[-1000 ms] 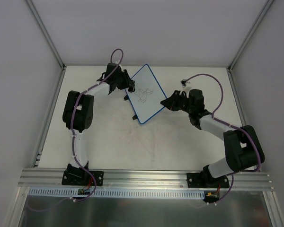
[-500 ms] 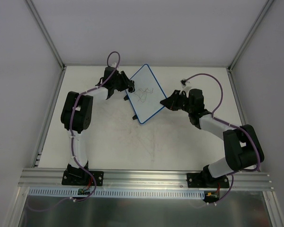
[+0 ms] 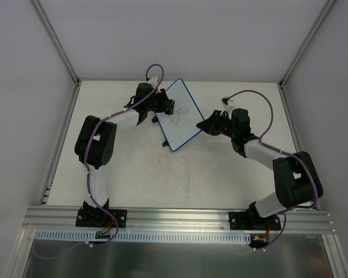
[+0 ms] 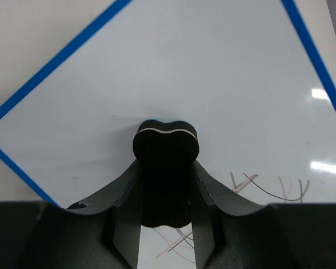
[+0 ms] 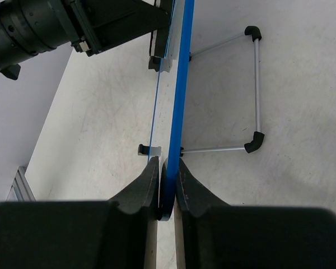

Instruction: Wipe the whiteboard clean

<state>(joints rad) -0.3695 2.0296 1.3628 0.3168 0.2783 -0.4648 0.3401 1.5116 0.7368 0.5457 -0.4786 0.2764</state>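
Erasing in progress, seen from above and from both wrists. The whiteboard stands propped on edge at the far middle of the table, turned cornerwise to the arms and placed between the two grippers. The right gripper is pinched onto the board's blue rim at its near right edge, the jaws pressed against either face. A wire stand with black corner caps rests on the table behind the board. The left gripper clamps a small black eraser between its fingers, and the eraser's tip appears to bear on the white face near the board's left corner. Thin dark and reddish scribbles lie just beside and below the eraser in the left wrist view, and these are not yet wiped. The step in hand is judged to be the wiping stroke itself, with part of the face already clean. The next move calls for drawing the eraser across the marks under steady pressure. Meanwhile the right arm must brace the board, since a hard push could tip or slide it.
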